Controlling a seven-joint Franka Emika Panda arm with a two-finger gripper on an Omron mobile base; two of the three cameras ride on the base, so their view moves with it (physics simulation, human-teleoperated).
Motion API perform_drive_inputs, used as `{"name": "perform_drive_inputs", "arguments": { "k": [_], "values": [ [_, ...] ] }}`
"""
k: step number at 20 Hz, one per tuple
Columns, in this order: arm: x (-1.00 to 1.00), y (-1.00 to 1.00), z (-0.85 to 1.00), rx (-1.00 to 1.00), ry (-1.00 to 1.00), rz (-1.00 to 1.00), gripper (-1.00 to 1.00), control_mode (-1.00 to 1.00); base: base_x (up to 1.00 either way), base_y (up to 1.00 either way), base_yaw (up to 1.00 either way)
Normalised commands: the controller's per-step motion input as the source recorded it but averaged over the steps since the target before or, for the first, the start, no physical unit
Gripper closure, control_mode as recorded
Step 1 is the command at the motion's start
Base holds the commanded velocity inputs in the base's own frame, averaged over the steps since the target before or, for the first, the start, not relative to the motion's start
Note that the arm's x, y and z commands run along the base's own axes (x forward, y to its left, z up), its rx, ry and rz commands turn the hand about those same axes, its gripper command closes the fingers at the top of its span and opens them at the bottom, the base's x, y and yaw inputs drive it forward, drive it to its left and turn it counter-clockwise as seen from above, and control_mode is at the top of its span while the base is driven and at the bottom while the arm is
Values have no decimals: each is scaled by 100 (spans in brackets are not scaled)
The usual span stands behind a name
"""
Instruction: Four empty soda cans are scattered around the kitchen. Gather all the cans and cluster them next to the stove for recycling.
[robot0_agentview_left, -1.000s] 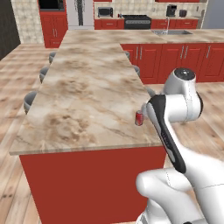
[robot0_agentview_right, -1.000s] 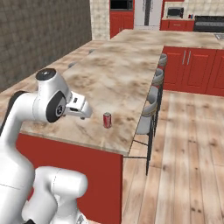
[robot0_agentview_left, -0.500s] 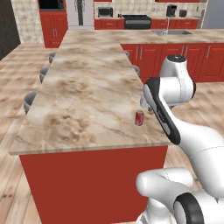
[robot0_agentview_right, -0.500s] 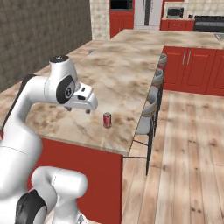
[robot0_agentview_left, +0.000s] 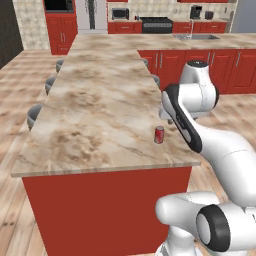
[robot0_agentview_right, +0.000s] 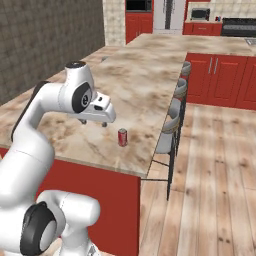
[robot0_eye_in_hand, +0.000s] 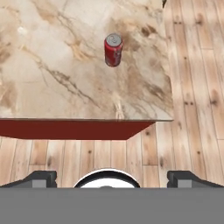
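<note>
You have a long marble island counter (robot0_agentview_left: 100, 105) ahead of you. Your gripper (robot0_agentview_right: 95, 121) hangs over it near the corner, jaws spread fully wide and holding nothing. A red soda can (robot0_agentview_left: 159, 135) stands upright close to that corner, just beside the gripper, untouched.

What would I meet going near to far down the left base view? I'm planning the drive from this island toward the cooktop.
Red soda can near the island counter's front right corner → the counter's long marble top → sink faucet on the far counter → black stove against the back wall.
</note>
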Motion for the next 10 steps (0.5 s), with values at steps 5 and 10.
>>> {"name": "perform_drive_inputs", "arguments": {
  "k": [5, 10],
  "values": [
    [35, -1, -22, 0, 0, 0, -100, -100, 0, 0, 0],
    [26, -1, -13, 1, 0, 1, -100, -100, 0, 0, 0]
  ]
}}
